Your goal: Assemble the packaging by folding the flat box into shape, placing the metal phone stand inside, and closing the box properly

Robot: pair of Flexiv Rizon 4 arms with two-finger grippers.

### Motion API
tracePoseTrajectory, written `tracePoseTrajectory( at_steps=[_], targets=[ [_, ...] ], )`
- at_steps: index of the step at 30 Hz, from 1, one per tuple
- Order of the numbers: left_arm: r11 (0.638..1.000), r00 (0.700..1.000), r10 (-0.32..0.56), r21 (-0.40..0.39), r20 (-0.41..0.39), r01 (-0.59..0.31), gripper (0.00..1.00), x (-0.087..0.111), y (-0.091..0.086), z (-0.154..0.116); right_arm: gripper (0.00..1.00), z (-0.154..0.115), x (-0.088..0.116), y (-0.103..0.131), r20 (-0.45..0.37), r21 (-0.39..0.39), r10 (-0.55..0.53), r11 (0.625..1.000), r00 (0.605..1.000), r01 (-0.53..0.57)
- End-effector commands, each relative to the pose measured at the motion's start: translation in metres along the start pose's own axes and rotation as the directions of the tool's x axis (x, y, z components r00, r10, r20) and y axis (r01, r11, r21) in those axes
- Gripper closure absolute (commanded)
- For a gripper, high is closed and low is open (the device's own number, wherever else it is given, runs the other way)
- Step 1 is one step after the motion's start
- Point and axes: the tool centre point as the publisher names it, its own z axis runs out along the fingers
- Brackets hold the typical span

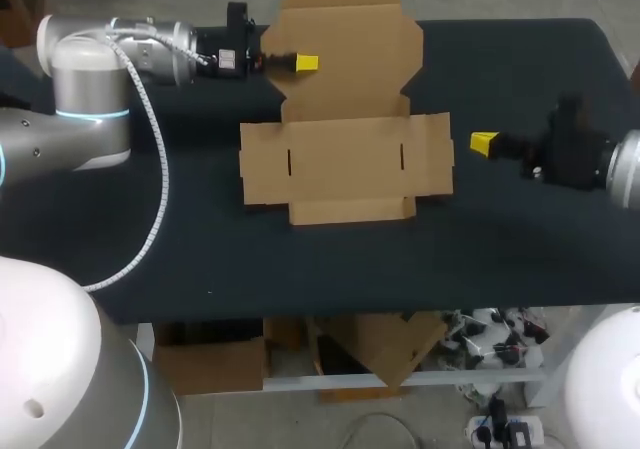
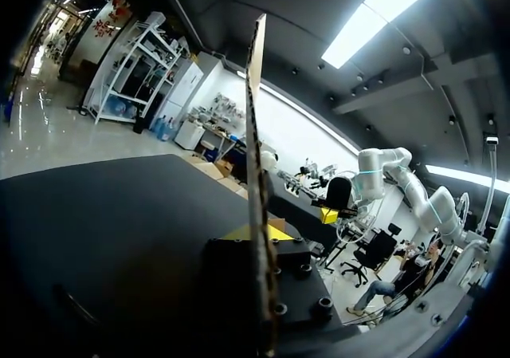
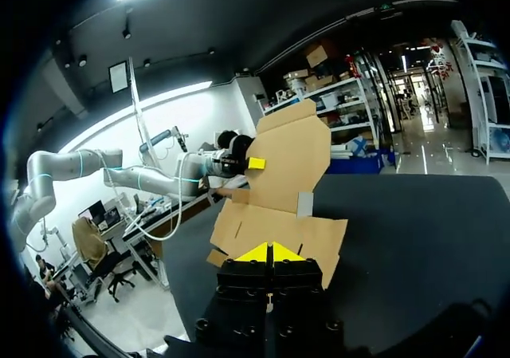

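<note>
On the table (image 1: 520, 249), the box (image 1: 345, 159) has its far flap raised, clamped by the left gripper (image 1: 300, 63). The right gripper (image 1: 484, 143), pinched empty, hangs just beside its right edge.

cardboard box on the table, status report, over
Left gripper shut on raised rear panel of unfolded brown cardboard box. Right gripper shut, empty, just off its right flap. No metal phone stand in view.

Your desk (image 1: 520, 239): dark matte top. One flat cardboard box (image 1: 345, 169) lies unfolded near the middle, side flaps spread flat. Its far panel reaches past the rear edge and appears raised off the surface.
</note>
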Motion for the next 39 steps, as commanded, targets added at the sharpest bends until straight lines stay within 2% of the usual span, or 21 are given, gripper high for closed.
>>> tracePoseTrajectory(
  at_steps=[1,13,14,15,18,24,30,39],
  targets=[
    [1.0,1.0,0.0,-0.003,-0.002,0.0,1.0,0.0,-0.001,-0.001,1.0,-0.003,0.004,-0.002,0.022,-0.009,-0.002,1.0,1.0,0.002],
    [1.0,1.0,0.0,-0.003,-0.002,0.0,1.0,0.0,-0.001,-0.001,1.0,-0.003,0.004,-0.002,0.022,-0.009,-0.002,1.0,1.0,0.002],
    [1.0,1.0,0.0,-0.003,-0.002,0.0,1.0,0.0,-0.001,-0.001,1.0,0.004,0.002,0.004,-0.008,-0.008,-0.011,1.0,1.0,0.011],
    [1.0,1.0,0.0,-0.003,-0.002,0.0,1.0,0.0,-0.001,-0.001,1.0,0.011,0.003,0.008,0.0,0.006,-0.033,0.999,0.999,0.033],
    [1.0,1.0,0.0,-0.003,-0.002,0.0,1.0,0.0,-0.001,-0.001,1.0,0.018,0.015,0.014,-0.01,0.022,-0.07,0.997,0.998,0.07],
    [1.0,1.0,0.0,-0.003,-0.002,0.0,1.0,0.0,-0.001,-0.001,1.0,0.008,0.038,0.011,0.003,0.044,-0.125,0.991,0.992,0.125],
    [1.0,1.0,0.0,-0.003,-0.002,0.0,1.0,0.0,-0.001,-0.001,1.0,-0.006,0.054,-0.005,0.043,0.051,-0.152,0.987,0.987,0.15],
    [1.0,1.0,0.0,-0.003,-0.002,0.0,1.0,0.0,-0.001,-0.001,1.0,-0.026,0.072,-0.045,0.079,0.018,-0.194,0.981,0.978,0.194]
  ],
)
